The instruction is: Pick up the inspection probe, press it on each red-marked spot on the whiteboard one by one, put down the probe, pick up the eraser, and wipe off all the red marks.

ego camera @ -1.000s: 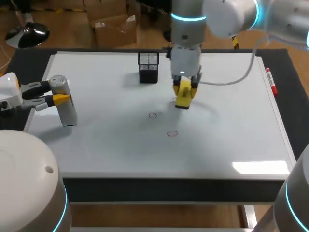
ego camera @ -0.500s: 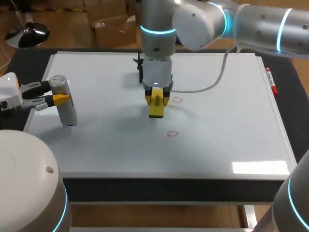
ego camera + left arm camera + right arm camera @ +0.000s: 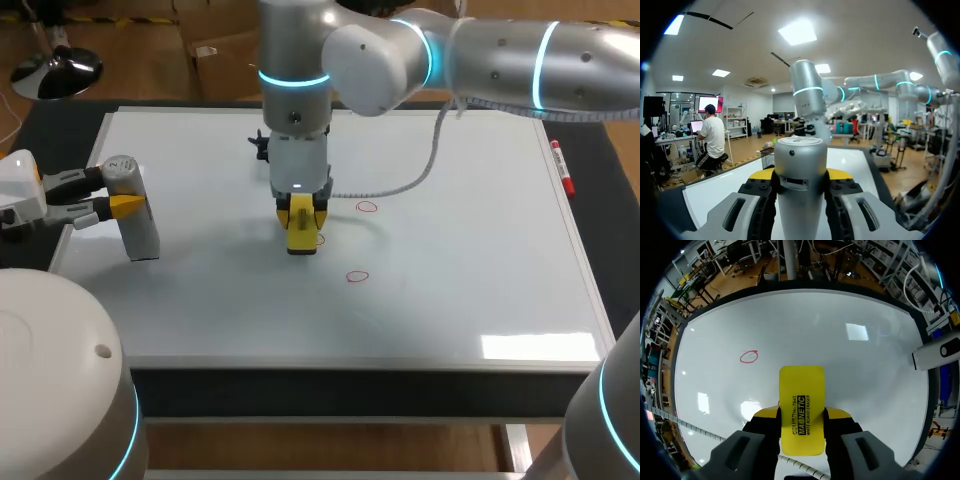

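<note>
My right gripper (image 3: 300,212) is shut on the yellow eraser (image 3: 300,238), which is pressed down on the whiteboard (image 3: 470,280) left of centre. Two red circles are in plain sight: one (image 3: 367,207) to the eraser's right and one (image 3: 357,276) nearer the front. The eraser hides whatever is beneath it. In the right wrist view the eraser (image 3: 801,385) sits between my fingers (image 3: 801,415), with a red circle (image 3: 749,356) ahead and to one side. My left gripper (image 3: 122,192) is shut on the grey inspection probe (image 3: 140,225), upright at the board's left edge. In the left wrist view the probe (image 3: 801,150) stands between my gripper's jaws (image 3: 801,176).
A red marker (image 3: 563,168) lies along the board's right edge. A black holder (image 3: 262,146) at the back is mostly hidden behind my right arm. A white cable (image 3: 400,185) hangs from that arm over the board.
My right arm has swept the eraser leftward across the board, off the right-hand circle and over the middle one. The left arm and probe have not moved.
</note>
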{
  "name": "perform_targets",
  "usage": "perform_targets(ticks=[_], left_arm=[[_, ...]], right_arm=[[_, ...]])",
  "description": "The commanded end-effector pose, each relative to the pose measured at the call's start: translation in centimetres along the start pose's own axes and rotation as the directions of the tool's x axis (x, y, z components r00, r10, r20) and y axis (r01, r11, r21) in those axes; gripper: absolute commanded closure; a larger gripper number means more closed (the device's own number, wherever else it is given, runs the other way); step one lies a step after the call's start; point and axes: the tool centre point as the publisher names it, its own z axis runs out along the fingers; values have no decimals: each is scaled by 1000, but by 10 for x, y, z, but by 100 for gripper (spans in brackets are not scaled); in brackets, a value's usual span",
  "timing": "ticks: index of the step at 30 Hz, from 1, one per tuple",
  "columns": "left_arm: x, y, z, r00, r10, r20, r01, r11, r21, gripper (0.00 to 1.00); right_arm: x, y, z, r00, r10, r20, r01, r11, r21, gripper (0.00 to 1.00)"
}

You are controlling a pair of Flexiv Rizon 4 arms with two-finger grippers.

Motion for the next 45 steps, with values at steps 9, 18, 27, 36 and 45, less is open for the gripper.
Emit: perform_targets(ticks=[9, 18, 27, 36, 45], left_arm=[[0, -1, -1, 1000, 0, 0, 0, 1000, 1, 100], [0, -1, -1, 1000, 0, 0, 0, 1000, 1, 100], [0, -1, -1, 1000, 0, 0, 0, 1000, 1, 100], [0, -1, -1, 1000, 0, 0, 0, 1000, 1, 100], [0, -1, -1, 1000, 0, 0, 0, 1000, 1, 100]], right_arm=[[-1, -5, 12, 1000, -17, 17, 17, 1000, 12, 100], [4, -13, 19, 999, -23, 26, 24, 1000, -18, 100], [21, -17, 25, 1000, 18, 25, -17, 999, -35, 100], [45, -20, 27, 997, 79, 22, -78, 996, -38, 100], [64, -16, 17, 993, 115, 18, -115, 993, -19, 100]])
